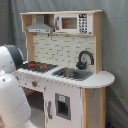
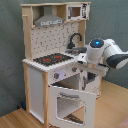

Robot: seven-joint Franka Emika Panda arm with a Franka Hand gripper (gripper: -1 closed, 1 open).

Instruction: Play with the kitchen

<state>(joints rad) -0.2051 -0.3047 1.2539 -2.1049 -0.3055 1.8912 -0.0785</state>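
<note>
Second exterior view shows the kitchen (image 2: 52, 75), stiff and too heavy to lift, best grasped at the open oven door's (image 2: 72, 102) top edge, though whether the gripper (image 2: 89, 75) is spread or pressed together cannot be told.

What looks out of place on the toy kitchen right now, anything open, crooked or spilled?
Only the oven door stands out: in the second exterior view it hangs open, tilted outward from the kitchen, with the arm close above it. The hob, sink and faucet look tidy, and nothing is spilled.
</note>
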